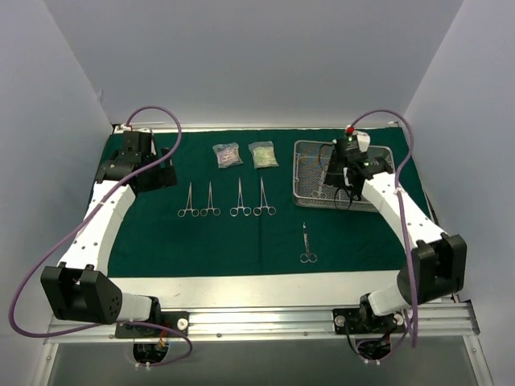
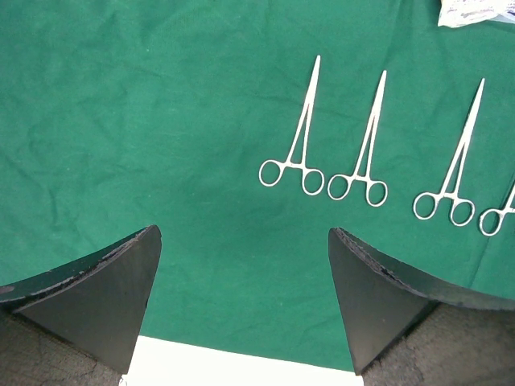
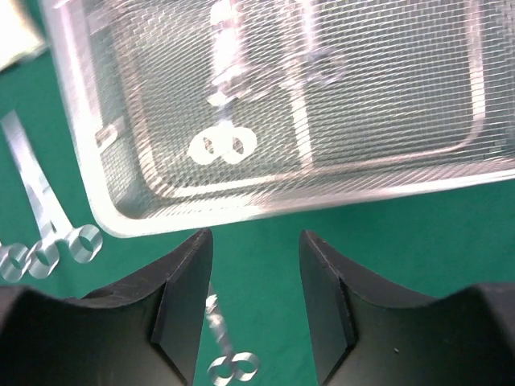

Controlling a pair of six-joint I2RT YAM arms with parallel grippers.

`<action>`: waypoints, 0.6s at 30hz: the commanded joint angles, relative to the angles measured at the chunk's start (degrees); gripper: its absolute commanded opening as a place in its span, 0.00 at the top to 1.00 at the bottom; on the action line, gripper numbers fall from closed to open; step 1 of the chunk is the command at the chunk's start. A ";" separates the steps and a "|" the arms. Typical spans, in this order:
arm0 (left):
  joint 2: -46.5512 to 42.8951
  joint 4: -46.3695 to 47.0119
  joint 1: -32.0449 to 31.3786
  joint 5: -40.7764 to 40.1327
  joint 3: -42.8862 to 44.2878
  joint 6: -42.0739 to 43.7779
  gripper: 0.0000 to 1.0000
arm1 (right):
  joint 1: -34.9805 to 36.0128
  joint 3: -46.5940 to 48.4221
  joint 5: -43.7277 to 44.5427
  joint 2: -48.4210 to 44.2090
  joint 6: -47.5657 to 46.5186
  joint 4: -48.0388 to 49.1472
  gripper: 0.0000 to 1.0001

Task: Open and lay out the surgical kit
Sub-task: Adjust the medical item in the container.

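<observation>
The right hand (image 3: 255,241) is seen half open and empty, just before the near rim of the mesh tray (image 3: 241,211). The left hand (image 2: 244,233) is held wide over the green cloth (image 2: 121,121), where four instruments (image 1: 240,197) are laid in a row near two packets (image 1: 227,154)

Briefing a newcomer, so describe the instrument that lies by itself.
On the green cloth, find the wire-mesh tray at the right. Just on its near side lies one steel instrument, alone, unlike the row of four further left.
</observation>
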 commanded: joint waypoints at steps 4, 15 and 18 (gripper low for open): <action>-2.03 1.18 -0.27 1.05 -0.13 -0.39 0.06 | -6.90 5.87 -1.31 8.81 -5.01 2.78 0.58; -2.82 -0.14 -0.27 1.14 -0.13 0.14 0.06 | -7.43 11.59 -7.01 25.42 -7.13 10.88 0.71; -3.00 -0.31 -0.18 1.14 -0.48 -0.04 0.06 | -7.17 11.85 -10.09 27.89 -6.77 12.90 0.71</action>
